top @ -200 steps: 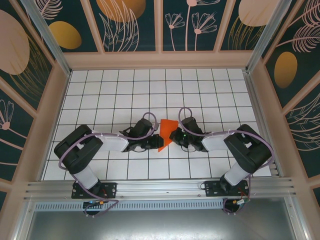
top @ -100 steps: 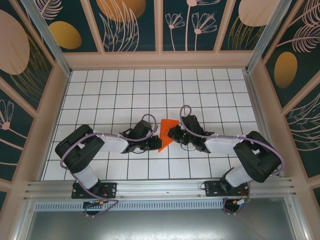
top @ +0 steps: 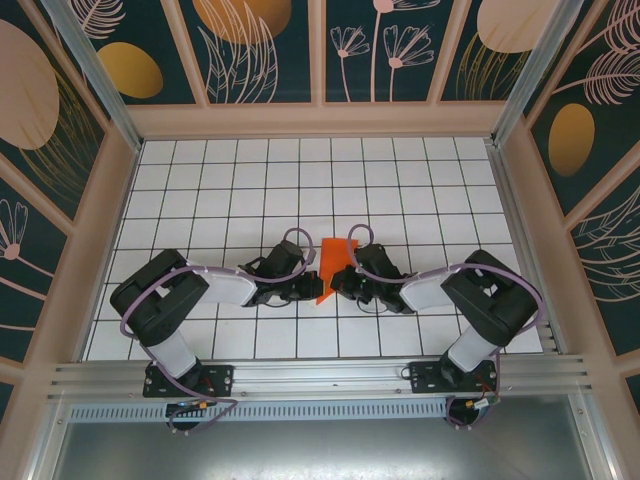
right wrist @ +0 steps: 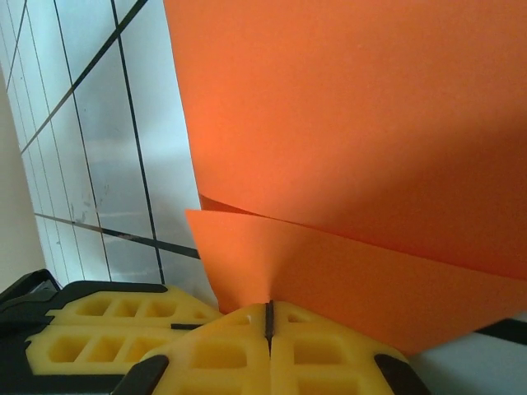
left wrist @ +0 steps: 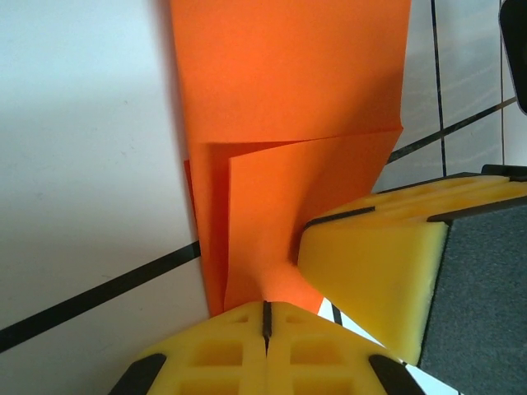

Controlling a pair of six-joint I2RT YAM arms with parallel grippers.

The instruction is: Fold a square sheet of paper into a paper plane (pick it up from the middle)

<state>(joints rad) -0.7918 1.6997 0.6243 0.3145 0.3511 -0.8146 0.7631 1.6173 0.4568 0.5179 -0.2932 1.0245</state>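
The orange sheet of paper (top: 331, 262) is folded into overlapping layers and lying on the tiled floor between my two grippers. My left gripper (top: 314, 286) is shut on the paper's lower edge, and in the left wrist view the paper (left wrist: 288, 115) runs up from the closed left gripper (left wrist: 266, 306). My right gripper (top: 338, 278) is shut against the paper from the other side. In the right wrist view two layers of paper (right wrist: 354, 123) rise from the closed right gripper (right wrist: 268, 306). The two grippers' yellow fingers (left wrist: 379, 263) sit almost against each other.
White tiled floor (top: 250, 180) stretches behind and to both sides of the arms. Patterned walls (top: 320, 60) enclose it at the back and sides. A metal rail (top: 320, 375) runs along the near edge by the arm bases.
My right gripper has moved left, closer to the left gripper, and its arm has drawn in. The left gripper has closed fully on the paper, which stays between the two.
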